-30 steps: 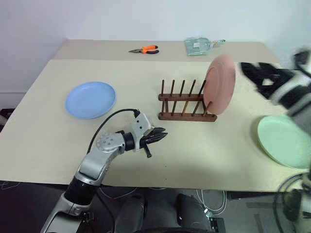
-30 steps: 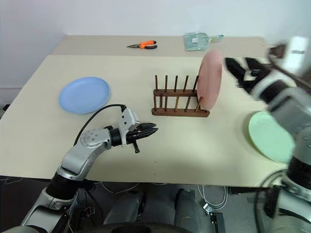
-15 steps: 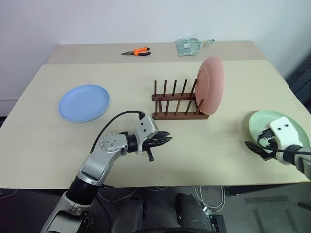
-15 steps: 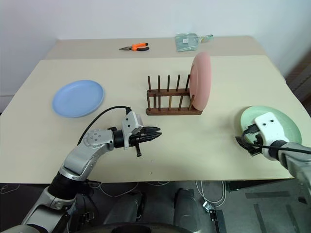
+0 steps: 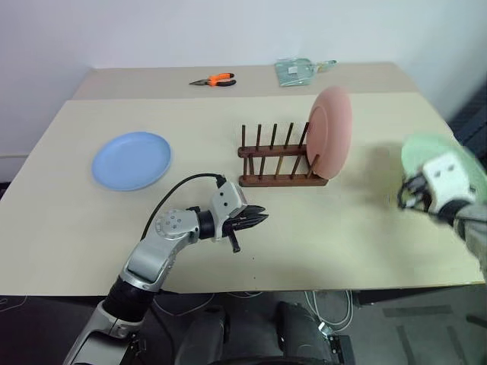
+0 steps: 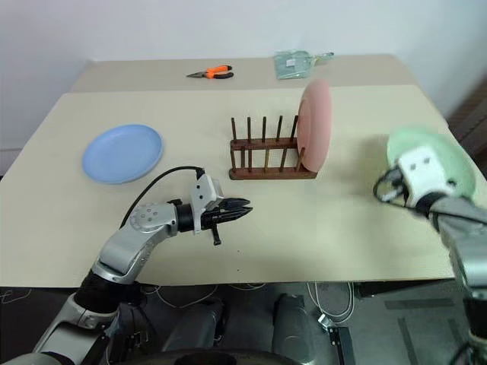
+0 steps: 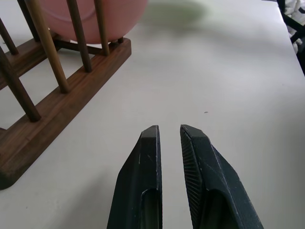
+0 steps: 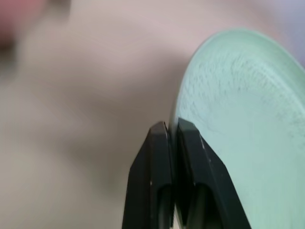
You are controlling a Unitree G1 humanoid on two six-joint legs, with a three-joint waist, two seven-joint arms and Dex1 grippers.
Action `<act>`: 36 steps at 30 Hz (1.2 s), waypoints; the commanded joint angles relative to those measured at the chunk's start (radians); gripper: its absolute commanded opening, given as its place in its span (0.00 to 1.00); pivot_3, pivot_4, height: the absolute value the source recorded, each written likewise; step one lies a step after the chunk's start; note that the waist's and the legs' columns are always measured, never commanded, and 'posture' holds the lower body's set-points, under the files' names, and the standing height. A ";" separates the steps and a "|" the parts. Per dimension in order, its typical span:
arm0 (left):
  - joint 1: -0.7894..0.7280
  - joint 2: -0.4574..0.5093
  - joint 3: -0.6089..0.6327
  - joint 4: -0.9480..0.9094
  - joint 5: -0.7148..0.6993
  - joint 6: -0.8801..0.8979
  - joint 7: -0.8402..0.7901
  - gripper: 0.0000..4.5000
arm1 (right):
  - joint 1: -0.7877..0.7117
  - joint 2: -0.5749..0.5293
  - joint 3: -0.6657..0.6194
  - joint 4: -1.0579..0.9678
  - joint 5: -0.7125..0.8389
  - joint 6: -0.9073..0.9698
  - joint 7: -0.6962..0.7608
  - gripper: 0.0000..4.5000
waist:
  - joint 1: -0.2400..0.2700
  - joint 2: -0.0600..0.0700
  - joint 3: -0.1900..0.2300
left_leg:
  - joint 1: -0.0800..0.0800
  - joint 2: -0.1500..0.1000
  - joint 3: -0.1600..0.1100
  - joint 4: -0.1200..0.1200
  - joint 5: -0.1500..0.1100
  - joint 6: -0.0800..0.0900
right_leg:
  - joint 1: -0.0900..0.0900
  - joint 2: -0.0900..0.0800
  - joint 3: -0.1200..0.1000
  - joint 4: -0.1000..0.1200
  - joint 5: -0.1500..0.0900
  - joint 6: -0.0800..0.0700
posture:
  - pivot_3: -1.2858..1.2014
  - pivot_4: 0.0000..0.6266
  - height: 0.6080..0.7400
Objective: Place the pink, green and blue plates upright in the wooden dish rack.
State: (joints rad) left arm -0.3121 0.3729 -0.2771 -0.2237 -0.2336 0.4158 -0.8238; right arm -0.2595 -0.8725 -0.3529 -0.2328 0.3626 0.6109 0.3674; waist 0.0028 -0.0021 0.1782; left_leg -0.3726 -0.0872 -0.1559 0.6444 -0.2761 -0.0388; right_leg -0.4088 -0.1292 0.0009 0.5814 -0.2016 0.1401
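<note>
Now we have the green plate (image 8: 238,119) pinched by its rim in our right gripper (image 8: 172,128), lifted off the table (image 5: 342,228) at the right edge of the frame. Our left gripper (image 7: 167,136) is nearly closed on nothing, low and left of centre. At centre, the rack (image 5: 281,163) has the pink plate (image 5: 331,131) upright in its right end. The blue plate (image 5: 131,160) lies flat at left.
</note>
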 commanded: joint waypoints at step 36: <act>0.060 0.063 0.157 -0.060 -0.095 0.039 0.036 0.34 | -0.499 0.308 0.191 0.056 0.869 0.122 -0.413 0.67 | 0.007 -0.002 0.000 | -0.001 -0.001 -0.006 -0.001 0.000 0.000 | -0.001 0.002 -0.001 0.000 0.003 -0.004 | 0.52 0.24 1.00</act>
State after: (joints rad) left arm -0.2491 0.4329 -0.1666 -0.2398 -0.2947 0.4398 -0.8005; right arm -0.7080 -0.5033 -0.1785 -0.0999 1.3844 0.8005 -0.1326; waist 0.0099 -0.0043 0.1783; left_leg -0.3740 -0.0881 -0.1619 0.6436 -0.2762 -0.0385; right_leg -0.4097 -0.1272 0.0000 0.5815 -0.1990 0.1365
